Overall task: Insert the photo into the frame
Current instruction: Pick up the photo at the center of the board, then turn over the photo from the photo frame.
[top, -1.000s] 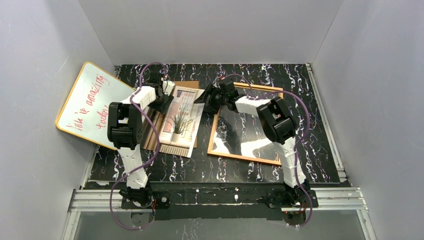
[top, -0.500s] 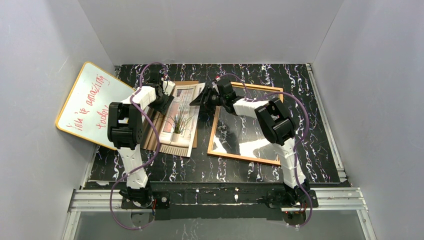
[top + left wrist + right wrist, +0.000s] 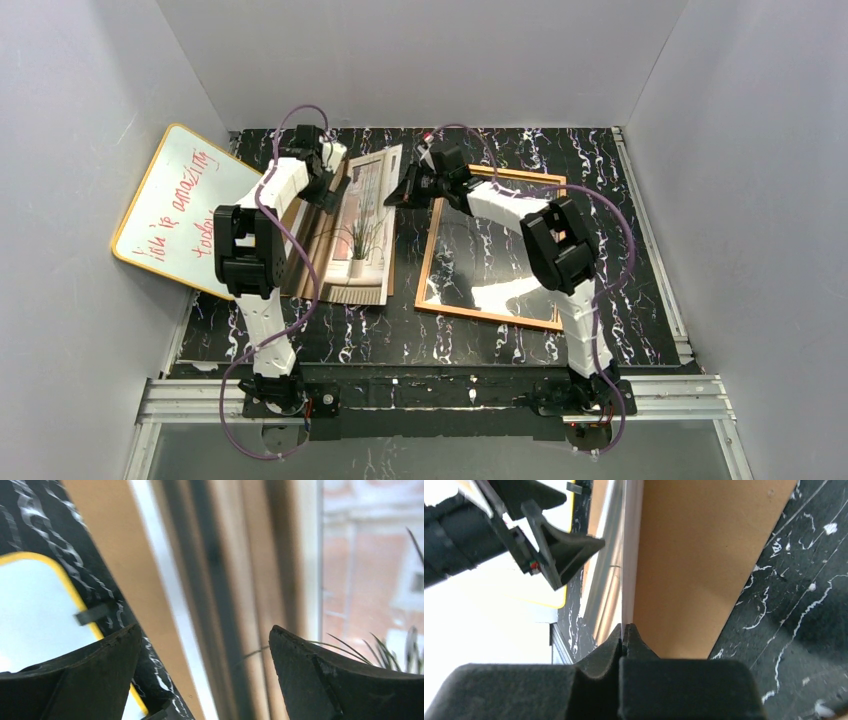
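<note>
Two right fingers (image 3: 596,655) pinching the photo (image 3: 632,545) edge, left fingers (image 3: 320,680) apart

On the table (image 3: 450,335), from left to right: whiteboard (image 3: 185,205), photo (image 3: 362,225), frame (image 3: 428,262). Whiteboard at the table's left edge, leaning against the left wall. Photo on top of a board (image 3: 300,265), just right of the whiteboard; board sticking out past the photo on the left and right sides. Frame flat on the table, just beside the photo's right side. Left gripper (image 3: 328,182) above the photo's far left part, fingers either side of the board's left edge. Right gripper (image 3: 402,192) between photo and frame, pinching the photo's far right edge.
</note>
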Robot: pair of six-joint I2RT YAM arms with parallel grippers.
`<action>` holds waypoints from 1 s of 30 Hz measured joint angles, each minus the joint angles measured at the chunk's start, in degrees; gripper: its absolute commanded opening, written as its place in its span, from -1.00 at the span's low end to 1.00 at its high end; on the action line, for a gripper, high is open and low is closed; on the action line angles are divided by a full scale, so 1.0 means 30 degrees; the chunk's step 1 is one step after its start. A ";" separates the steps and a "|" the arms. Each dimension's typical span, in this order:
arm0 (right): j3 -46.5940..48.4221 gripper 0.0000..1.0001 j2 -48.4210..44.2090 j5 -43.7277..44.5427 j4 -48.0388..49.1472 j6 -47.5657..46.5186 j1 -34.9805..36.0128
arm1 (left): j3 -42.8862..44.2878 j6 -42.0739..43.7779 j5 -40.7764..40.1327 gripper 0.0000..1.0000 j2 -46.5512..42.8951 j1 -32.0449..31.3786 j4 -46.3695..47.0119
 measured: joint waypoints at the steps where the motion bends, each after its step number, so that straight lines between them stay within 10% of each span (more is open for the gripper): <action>1: 0.0007 -0.97 -0.0481 0.0073 -0.0459 -0.0466 -0.0036 | 0.0576 -0.0109 -0.0044 0.96 0.0000 0.0000 -0.0175; 8: -0.2732 -0.97 -0.7614 -0.1326 -0.0845 -0.1100 -0.2696 | 0.4371 -0.1107 -0.0350 0.97 -0.0015 0.0000 -0.0933; 13: -0.3869 -0.97 -1.1861 -0.2936 -0.2616 -0.0962 -0.9581 | 0.4962 -0.1741 -0.0393 0.96 -0.0124 0.0000 -0.1107; 21: 0.1996 -0.97 -1.3478 0.6834 -1.3478 -0.6666 -1.2036 | 0.4626 -0.2616 0.0240 0.96 -0.0124 0.0007 -0.1158; 30: 0.3184 -0.97 -1.5344 1.9475 -1.5744 -1.2298 -0.9122 | 0.3694 -0.2732 0.1727 0.96 -0.0124 0.0007 -0.1013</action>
